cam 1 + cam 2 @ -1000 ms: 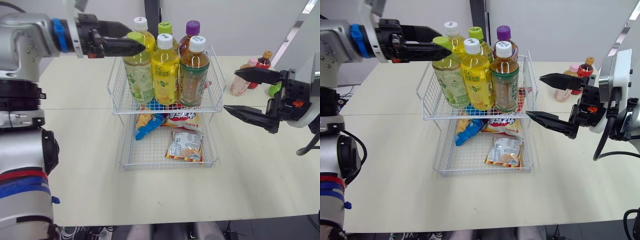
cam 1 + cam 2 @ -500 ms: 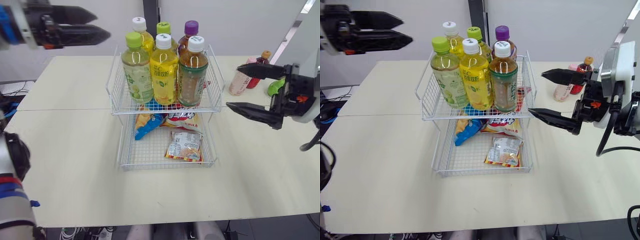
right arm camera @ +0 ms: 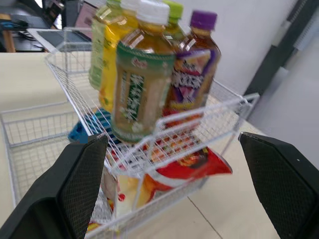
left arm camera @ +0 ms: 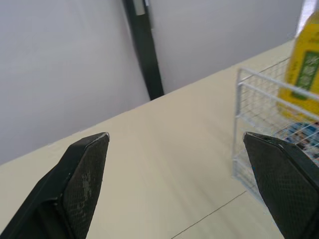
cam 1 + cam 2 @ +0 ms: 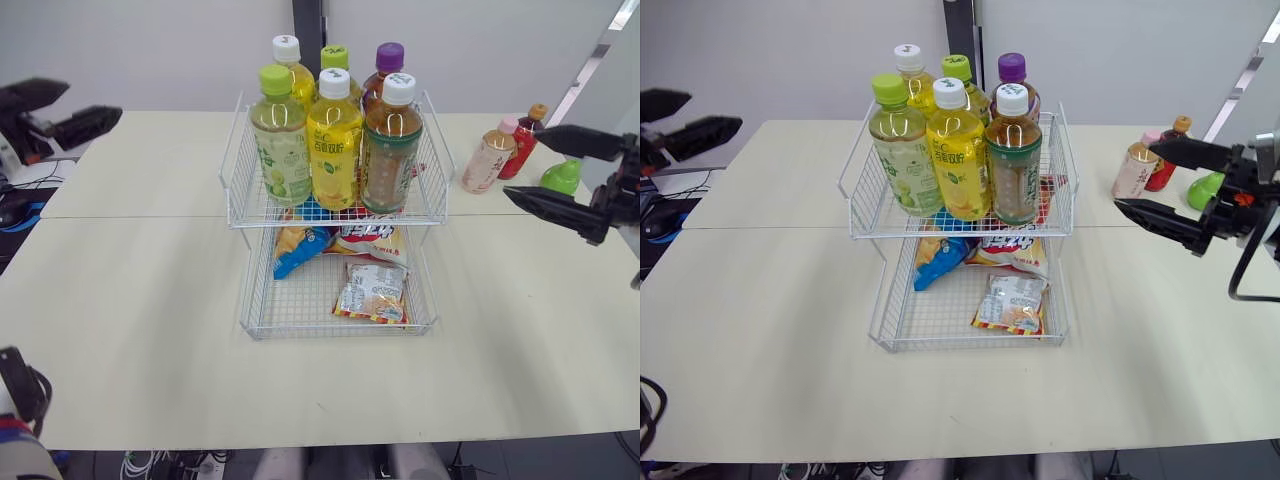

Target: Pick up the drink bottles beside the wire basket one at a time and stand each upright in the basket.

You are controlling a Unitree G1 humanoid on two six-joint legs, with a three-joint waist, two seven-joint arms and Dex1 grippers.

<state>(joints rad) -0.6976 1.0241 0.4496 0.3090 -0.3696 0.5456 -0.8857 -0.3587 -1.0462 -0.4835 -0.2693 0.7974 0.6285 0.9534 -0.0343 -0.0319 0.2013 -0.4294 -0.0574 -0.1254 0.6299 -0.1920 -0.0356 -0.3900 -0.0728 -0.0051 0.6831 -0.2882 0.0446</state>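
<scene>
We see six bottles (image 5: 334, 150) caps-up in the basket (image 5: 438, 195) (two spare bottles (image 5: 487, 160) upright beside it); left tool (image 5: 94, 100), right tool (image 5: 523, 162) released

Six bottles (image 5: 334, 140) upright in wire basket (image 5: 237, 180), two bottles (image 5: 489, 156) beside.

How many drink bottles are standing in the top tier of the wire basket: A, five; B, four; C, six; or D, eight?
C: the top tier holds a pale green bottle, yellow bottle and brown tea bottle in front, with a white-capped bottle, green-capped bottle and purple-capped bottle behind.
</scene>
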